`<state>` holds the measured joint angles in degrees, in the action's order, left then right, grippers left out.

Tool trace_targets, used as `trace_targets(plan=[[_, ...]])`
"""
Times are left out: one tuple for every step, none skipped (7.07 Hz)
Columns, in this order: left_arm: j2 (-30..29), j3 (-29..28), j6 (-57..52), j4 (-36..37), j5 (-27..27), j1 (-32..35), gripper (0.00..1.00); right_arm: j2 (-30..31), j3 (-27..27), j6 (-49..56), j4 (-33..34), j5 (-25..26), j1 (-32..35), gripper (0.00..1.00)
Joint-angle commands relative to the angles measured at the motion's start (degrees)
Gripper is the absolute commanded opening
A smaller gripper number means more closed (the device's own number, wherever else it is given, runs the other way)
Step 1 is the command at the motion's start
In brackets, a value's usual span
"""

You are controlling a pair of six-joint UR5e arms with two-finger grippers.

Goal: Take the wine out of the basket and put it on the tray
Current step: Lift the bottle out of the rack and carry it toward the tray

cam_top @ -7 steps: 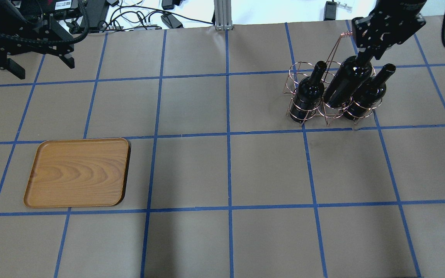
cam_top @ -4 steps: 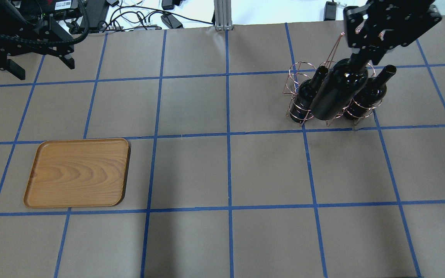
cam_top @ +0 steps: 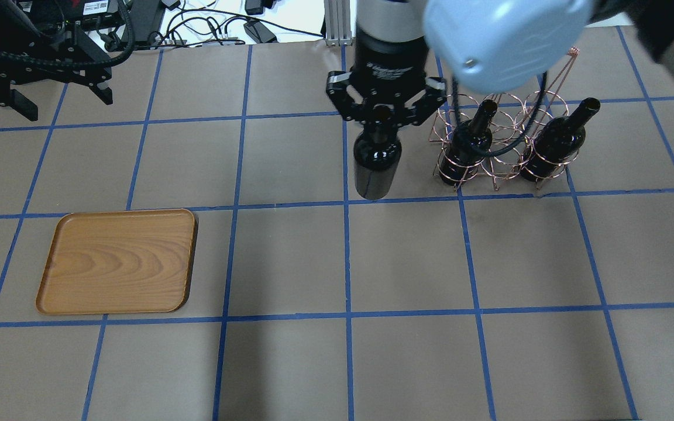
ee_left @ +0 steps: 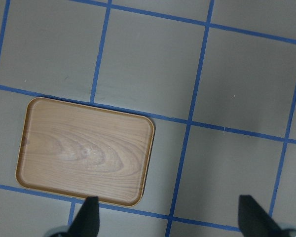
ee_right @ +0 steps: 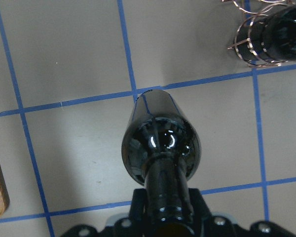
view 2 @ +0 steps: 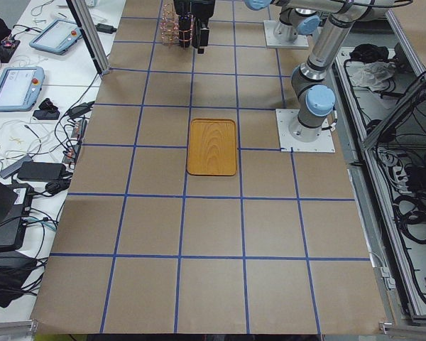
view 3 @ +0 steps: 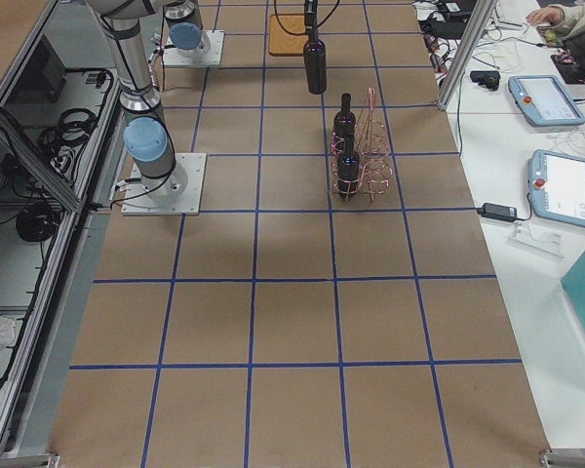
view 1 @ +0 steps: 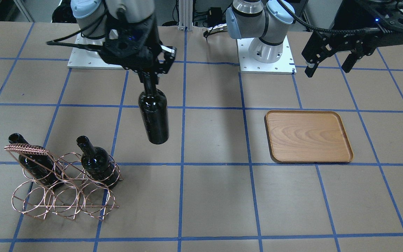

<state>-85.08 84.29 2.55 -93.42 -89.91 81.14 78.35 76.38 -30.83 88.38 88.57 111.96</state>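
We carry the bottle (cam_top: 377,166), right jaws clamped on its neck, left jaws apart; next, the tray (cam_top: 117,260).

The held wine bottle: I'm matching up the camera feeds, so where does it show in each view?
Exterior front-facing: bottle, left of centre, hanging upright.
Overhead exterior: bottle, upper middle.
Exterior left: bottle, tiny, at the top edge.
Exterior right: bottle, top centre.
Left wrist-mounted: not in it.
Right wrist-mounted: bottle, centre, seen from above.
Shared landmark: the wooden tray, visible in all six views.
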Motion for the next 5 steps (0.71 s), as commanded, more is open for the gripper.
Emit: trace_targets(plan=[[0.09,0.0,-0.18,-0.27,-1.05,-0.1,1.0,-4.42,1.04,-5.98,4.51,-0.42,3.61,0.22],[0.09,0.0,-1.57,-0.19,-2.36,-0.1,1.0,-6.26,2.7,-6.17,7.91,-0.25,5.27,0.22],[0.09,0.0,-1.76,-0.19,-2.37,-0.02,1.0,-7.41,3.77,-6.17,10.3,-0.33,6.59,0.23],[0.09,0.0,-1.76,-0.19,-2.37,-0.02,1.0,-7.51,3.69,-6.17,10.41,-0.33,6.6,0.28],[0.09,0.0,-1.76,-0.1,-2.37,-0.02,1.0,-7.6,3.78,-6.69,10.32,-0.42,6.6,0.29]])
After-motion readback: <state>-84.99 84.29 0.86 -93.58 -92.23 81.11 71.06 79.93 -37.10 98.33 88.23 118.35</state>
